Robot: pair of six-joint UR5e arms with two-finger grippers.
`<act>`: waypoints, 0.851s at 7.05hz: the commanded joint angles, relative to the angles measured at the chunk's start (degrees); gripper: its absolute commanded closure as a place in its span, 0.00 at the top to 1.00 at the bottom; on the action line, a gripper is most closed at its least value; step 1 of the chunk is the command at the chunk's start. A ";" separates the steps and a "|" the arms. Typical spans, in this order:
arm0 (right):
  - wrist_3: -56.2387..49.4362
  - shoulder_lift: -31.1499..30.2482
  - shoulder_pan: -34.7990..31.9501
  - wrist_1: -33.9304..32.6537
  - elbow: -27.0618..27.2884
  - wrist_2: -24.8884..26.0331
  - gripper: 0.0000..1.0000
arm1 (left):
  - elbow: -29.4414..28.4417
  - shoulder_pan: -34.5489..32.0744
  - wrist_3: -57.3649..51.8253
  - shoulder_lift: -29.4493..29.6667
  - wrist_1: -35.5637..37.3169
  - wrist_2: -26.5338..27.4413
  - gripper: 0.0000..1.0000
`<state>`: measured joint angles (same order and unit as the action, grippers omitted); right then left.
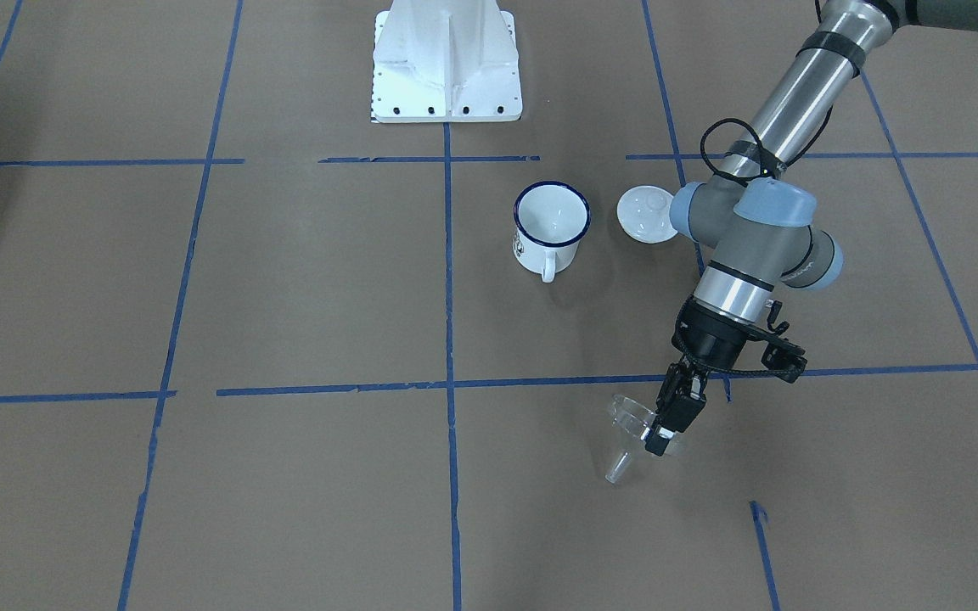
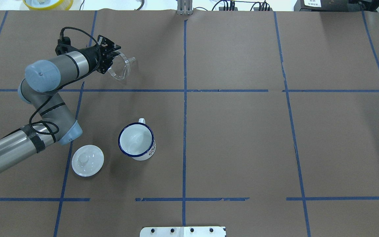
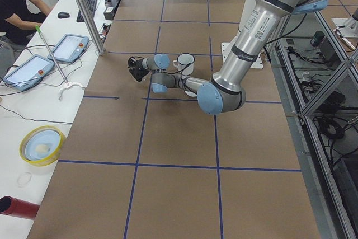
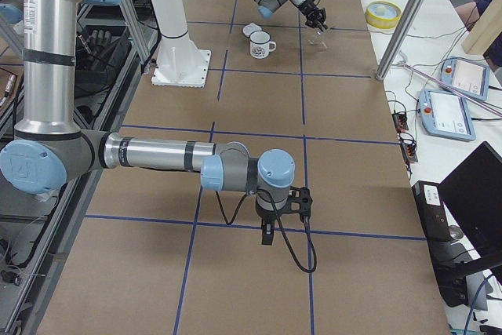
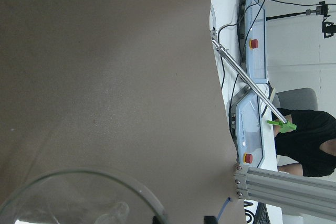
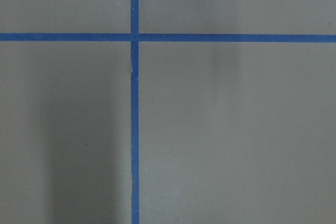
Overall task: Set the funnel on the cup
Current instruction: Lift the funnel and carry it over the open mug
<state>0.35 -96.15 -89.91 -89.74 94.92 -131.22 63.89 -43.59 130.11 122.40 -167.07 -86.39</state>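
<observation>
In the front-facing view the left hand [image 1: 666,427] is closing around the rim of the funnel [image 1: 630,422], its fingers still apart, and the funnel is tilting with its spout pointing away from the robot's base. The cup [image 1: 550,226] is standing upright on the worktop [image 1: 285,288], well apart from the funnel and nearer the base, its handle turned away from the base, and a white lid [image 1: 643,215] is lying just beside it, not touching. From overhead, the funnel is showing at the far left part of the worktop, its wide mouth facing back toward the left hand, while the cup is sitting open and empty between the lid and the centre tape line. In the left side view the left hand is reaching past the cup, but the funnel is too small to make out. In the right side view the right hand [image 4: 267,234] is hanging low over the near worktop, far from both things; it is spread wide open. The left wrist camera is catching the funnel's round rim at the bottom edge over brown paper. The right wrist camera is showing only crossing blue tape lines [image 6: 134,108].
</observation>
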 commanded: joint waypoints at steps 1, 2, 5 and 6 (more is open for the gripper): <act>0.00 0.00 0.00 0.00 0.00 0.00 1.00 | 0.97 -0.87 -0.12 0.21 0.08 -0.01 0.00; 0.00 0.00 0.00 0.00 0.00 0.00 1.00 | 5.68 -1.84 -0.38 0.03 0.69 -0.18 0.00; 0.00 0.00 0.00 0.00 0.00 0.00 1.00 | 23.94 -1.85 -0.47 -0.23 28.09 -9.50 0.00; 0.00 0.00 0.00 0.00 0.00 0.00 1.00 | 32.44 -1.94 -3.00 -0.23 42.04 -14.72 0.00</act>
<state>0.35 -96.15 -89.91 -89.74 94.90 -131.22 87.10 -45.45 129.07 122.20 -140.21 -94.58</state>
